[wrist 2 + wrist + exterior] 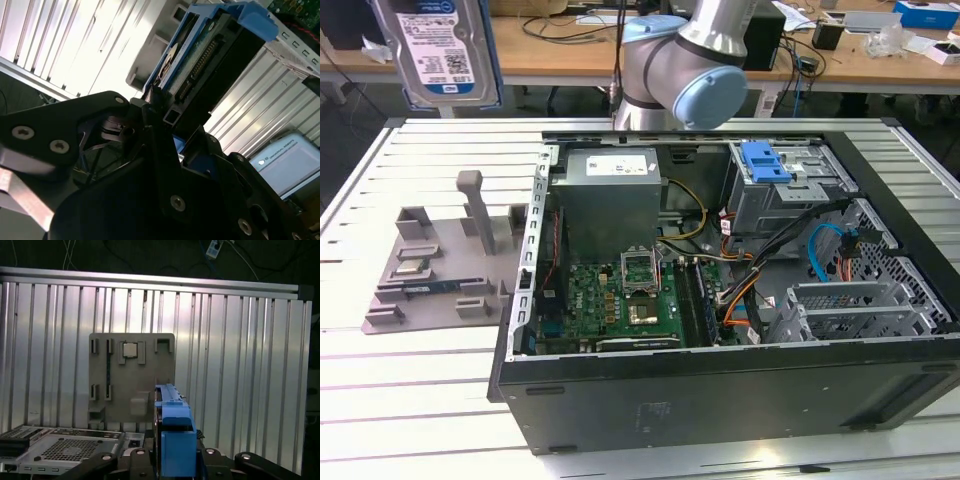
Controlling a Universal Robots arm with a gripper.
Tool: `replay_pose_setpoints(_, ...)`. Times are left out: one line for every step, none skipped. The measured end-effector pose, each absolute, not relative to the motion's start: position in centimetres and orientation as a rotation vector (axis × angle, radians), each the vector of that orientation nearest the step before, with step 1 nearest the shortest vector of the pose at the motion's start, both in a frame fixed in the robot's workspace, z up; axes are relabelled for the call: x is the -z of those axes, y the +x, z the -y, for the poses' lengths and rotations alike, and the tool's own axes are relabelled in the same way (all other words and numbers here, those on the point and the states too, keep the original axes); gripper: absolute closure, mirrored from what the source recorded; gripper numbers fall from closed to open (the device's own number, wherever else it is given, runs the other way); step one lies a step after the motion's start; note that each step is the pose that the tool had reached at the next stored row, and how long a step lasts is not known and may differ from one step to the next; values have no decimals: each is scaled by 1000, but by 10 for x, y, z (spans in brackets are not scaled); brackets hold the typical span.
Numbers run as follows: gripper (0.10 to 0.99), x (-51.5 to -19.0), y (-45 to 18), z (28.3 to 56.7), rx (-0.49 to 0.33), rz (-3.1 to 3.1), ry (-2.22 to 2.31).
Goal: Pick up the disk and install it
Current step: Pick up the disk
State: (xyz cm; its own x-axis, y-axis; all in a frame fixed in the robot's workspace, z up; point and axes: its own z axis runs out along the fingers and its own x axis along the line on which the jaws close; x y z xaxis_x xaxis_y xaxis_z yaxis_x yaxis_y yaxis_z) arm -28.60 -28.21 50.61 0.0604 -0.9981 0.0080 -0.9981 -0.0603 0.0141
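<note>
The gripper (161,119) is clenched on the disk (200,55), which is gripped by one end and carried edge-on, blue frame outermost, in both wrist views. In the exterior view the disk is seen raised at the exterior view's upper left, label outward, well clear of the table (420,400). Beneath it a grey holder plate (430,270) is laid on the slatted table, just beside the open computer case (720,400), where 1 blue-tabbed drive cage (782,185) is mounted.

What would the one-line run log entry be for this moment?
hand: shut on disk | disk: held aloft, outside computer case | install: not yet done
</note>
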Motion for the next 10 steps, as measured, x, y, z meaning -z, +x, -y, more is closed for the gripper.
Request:
replay_pose_setpoints(722,-506,-283,282,6,2143,2276)
replay_pose_setpoints(722,-506,-279,282,6,2143,2276)
replay_pose_setpoints(722,-506,-276,282,6,2143,2276)
replay_pose_setpoints(722,-506,-273,282,6,2143,2276)
replay_pose_setpoints(722,-506,-269,282,6,2143,2276)
replay_pose_setpoints(722,-506,-266,282,6,2143,2276)
replay_pose_setpoints(722,-506,-262,282,6,2143,2276)
replay_pose_setpoints(722,-506,-258,282,6,2143,2276)
replay_pose_setpoints(722,-506,-254,282,6,2143,2276)
replay_pose_setpoints(722,-506,-249,282,6,2143,2276)
